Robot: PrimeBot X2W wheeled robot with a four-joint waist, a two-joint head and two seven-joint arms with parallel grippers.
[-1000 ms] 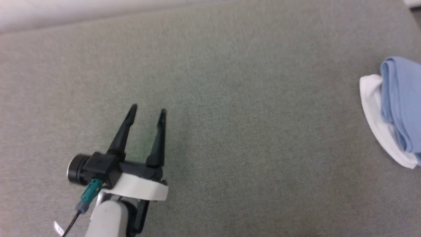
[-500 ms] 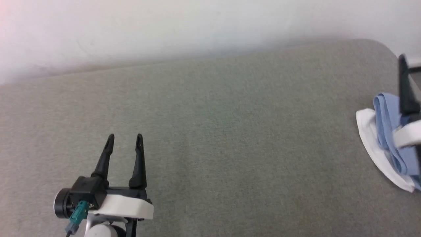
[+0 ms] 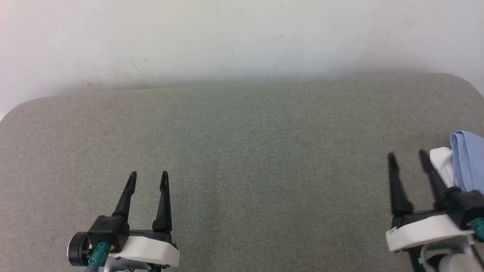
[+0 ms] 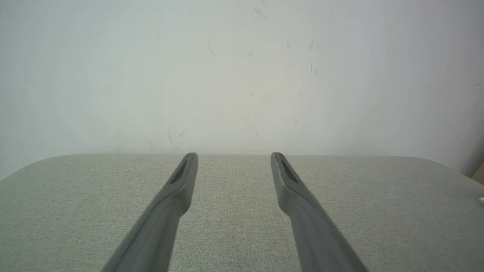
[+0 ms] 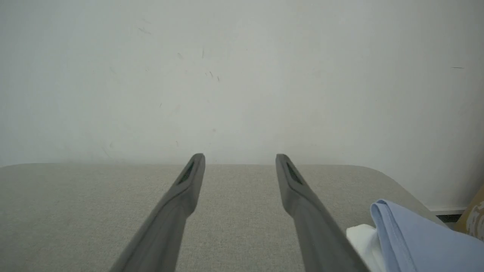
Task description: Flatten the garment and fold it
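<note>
The garment (image 3: 467,160), light blue with a white part beside it, lies bunched at the right edge of the grey padded table (image 3: 242,151). In the right wrist view the garment (image 5: 416,241) sits at the lower right, just right of my right finger. My right gripper (image 3: 409,159) hovers open at the lower right, its right fingertip close beside the white fabric, nothing between its fingers. My left gripper (image 3: 148,176) stands open over bare table at the lower left, far from the garment. Both grippers (image 4: 234,155) (image 5: 240,156) point toward the wall.
A pale scuffed wall (image 3: 242,37) rises directly behind the table's far edge. The table has rounded far corners (image 3: 463,79). A tan object (image 5: 472,215) shows past the table's right corner in the right wrist view.
The head camera has tilted up and swung, bringing the wall and the right gripper into view. Both grippers stay open.
</note>
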